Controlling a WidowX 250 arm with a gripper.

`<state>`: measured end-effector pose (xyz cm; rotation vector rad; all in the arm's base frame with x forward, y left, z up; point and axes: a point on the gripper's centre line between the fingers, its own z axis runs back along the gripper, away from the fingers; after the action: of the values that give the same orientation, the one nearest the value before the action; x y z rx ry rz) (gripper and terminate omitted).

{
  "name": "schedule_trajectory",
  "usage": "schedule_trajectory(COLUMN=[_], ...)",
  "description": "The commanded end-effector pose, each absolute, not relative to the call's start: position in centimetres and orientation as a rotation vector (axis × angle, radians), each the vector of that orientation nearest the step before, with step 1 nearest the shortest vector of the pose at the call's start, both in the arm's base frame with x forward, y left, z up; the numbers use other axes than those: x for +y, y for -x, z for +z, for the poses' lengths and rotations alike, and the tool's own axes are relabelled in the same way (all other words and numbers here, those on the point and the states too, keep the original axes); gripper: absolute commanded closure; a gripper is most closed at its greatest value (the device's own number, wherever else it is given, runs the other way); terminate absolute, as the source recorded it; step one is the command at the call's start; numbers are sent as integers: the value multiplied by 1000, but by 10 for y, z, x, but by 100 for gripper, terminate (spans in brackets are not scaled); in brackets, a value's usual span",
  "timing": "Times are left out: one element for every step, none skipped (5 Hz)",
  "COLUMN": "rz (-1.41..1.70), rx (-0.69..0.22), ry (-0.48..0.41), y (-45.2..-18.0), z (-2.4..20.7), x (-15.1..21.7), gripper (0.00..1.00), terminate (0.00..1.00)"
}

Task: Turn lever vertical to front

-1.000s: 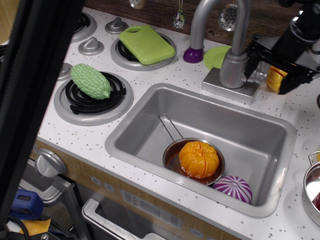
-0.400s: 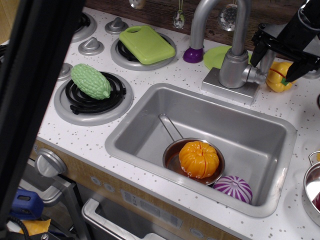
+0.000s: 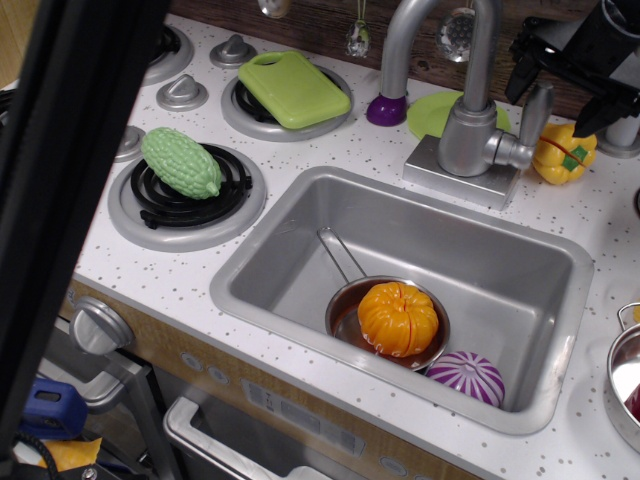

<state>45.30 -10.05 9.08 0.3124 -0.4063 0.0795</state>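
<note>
The sink (image 3: 300, 262), sunk into the speckled worktop (image 3: 330, 150), holds a small metal pan (image 3: 345, 318) with an orange pumpkin-like toy (image 3: 398, 318) in it and a purple striped onion (image 3: 466, 377) beside the pan. The lever (image 3: 535, 112) stands at the faucet body's (image 3: 466, 138) right side on a stubby arm, its long axis nearly upright, tip pointing up. The black claw (image 3: 565, 85) hangs just above it, fingers apart, one on each side of the tip.

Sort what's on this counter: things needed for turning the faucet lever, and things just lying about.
Needed: lever; faucet; hand.

Lying about: green cutting board; bumpy green gourd; pan holding an orange pumpkin; purple onion; yellow pepper.
</note>
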Motion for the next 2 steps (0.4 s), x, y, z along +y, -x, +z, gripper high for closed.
schedule_trajectory(rz=[75,83], rx=[-492,-490], ry=[-315,-304], y=[-470,-474], z=[119,116], x=[-95,-95], gripper=[0,0], terminate=[0,0])
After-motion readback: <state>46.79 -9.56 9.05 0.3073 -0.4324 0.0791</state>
